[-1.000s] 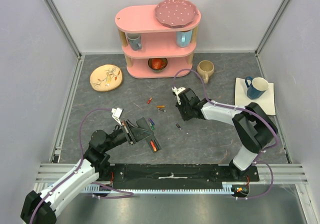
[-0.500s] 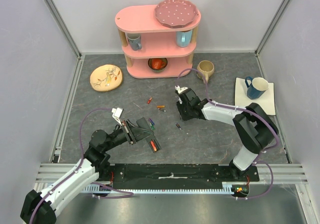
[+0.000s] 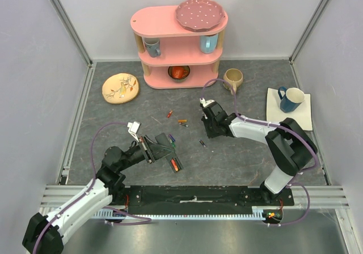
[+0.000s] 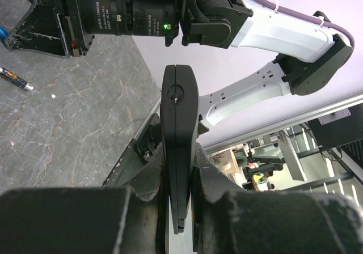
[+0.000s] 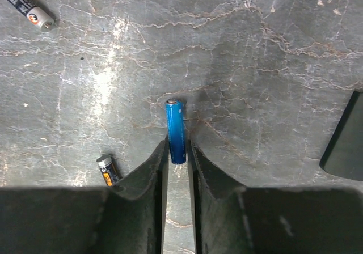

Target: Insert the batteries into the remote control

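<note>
My left gripper (image 3: pixel 151 148) is shut on the remote control (image 3: pixel 163 140), a slim black bar held edge-up between the fingers in the left wrist view (image 4: pixel 179 146). My right gripper (image 3: pixel 205 121) is closing on the lower end of a blue battery (image 5: pixel 175 130) on the table. Loose batteries lie on the table: a red one (image 3: pixel 169 114), an orange one (image 3: pixel 182 121), a dark one (image 3: pixel 202 143), a red-and-black one (image 3: pixel 176 164), and green and purple ones (image 3: pixel 172 144) by the remote.
A pink shelf (image 3: pixel 180 38) with cups and a plate stands at the back. A patterned plate (image 3: pixel 120 88) lies back left, a tan mug (image 3: pixel 233 79) back right, and a blue mug (image 3: pixel 291 98) on a white napkin far right.
The right gripper has shifted slightly to the right and is closing on the blue battery. The left arm and the remote have not moved.
</note>
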